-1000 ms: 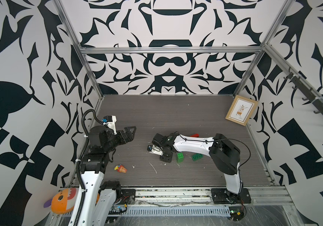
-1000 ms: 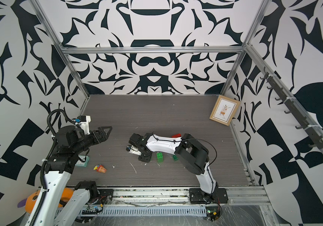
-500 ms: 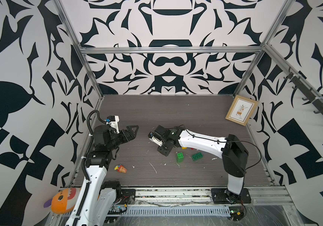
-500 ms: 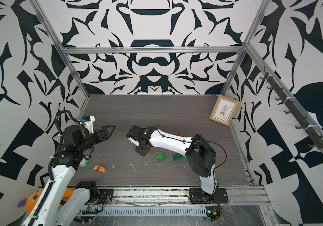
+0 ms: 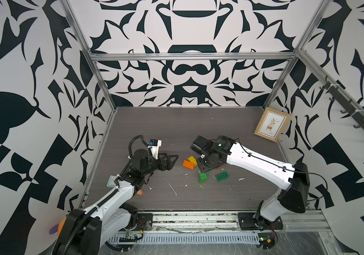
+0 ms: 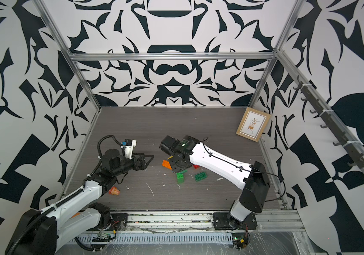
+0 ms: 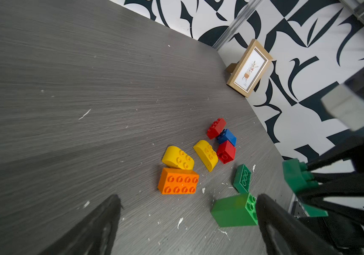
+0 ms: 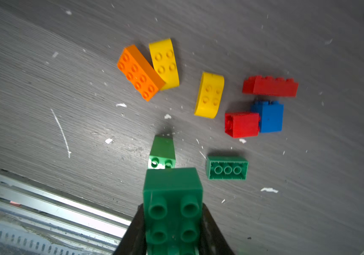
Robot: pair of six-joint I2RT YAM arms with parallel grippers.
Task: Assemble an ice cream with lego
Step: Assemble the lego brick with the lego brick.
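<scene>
The right tool [image 8: 173,209] was clamped on a dark green brick [image 8: 173,189], studs toward its wrist camera. It was poised above and apart from a light green brick [image 8: 162,152] standing upright on the bench [image 8: 44,88], seemingly lined up so one could be pressed onto the other as the cone. The left tool [image 7: 187,205] gaped wide and empty, well above the bench near the orange brick [image 7: 177,181], probably placed to steady the stack. Two yellow bricks [image 8: 165,64], two red bricks [image 8: 241,124] and a blue brick [image 8: 269,117] lay loose close by.
</scene>
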